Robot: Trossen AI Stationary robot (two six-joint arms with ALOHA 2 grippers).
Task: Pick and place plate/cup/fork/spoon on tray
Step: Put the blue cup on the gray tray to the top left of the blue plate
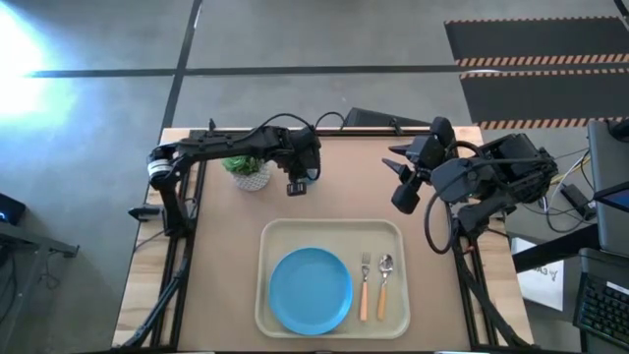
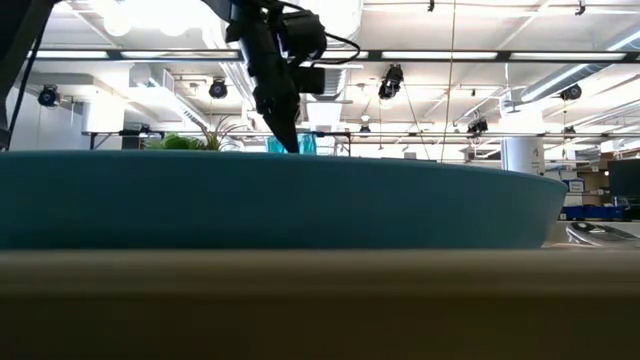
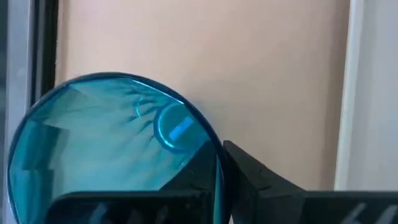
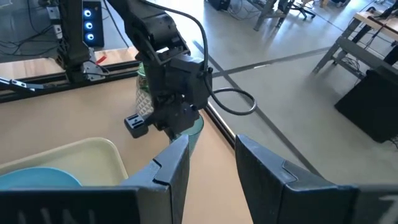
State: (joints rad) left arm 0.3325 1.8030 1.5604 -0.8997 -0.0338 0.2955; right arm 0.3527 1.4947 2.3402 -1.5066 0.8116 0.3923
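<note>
The teal-green cup stands at the table's far middle, next to the white plant pot. My left gripper is on it from above and shut on its wall; the cup fills the lower left of the left wrist view. The sky-blue plate, the fork and the spoon lie on the cream tray at the near middle. My right gripper hangs open and empty over the table's far right, its fingers pointing toward the cup. My left gripper holds the cup by its rim, on one side, with one finger inside the cup and the other outside. The fingers come from above, pointing down. The cup is upright; I cannot tell whether its base is on the table.
The plant pot stands just left of the cup, close to my left arm. The tray takes up the near middle; its left part holds the plate, its right part the fork and spoon. Bare tabletop lies between the cup and the tray.
</note>
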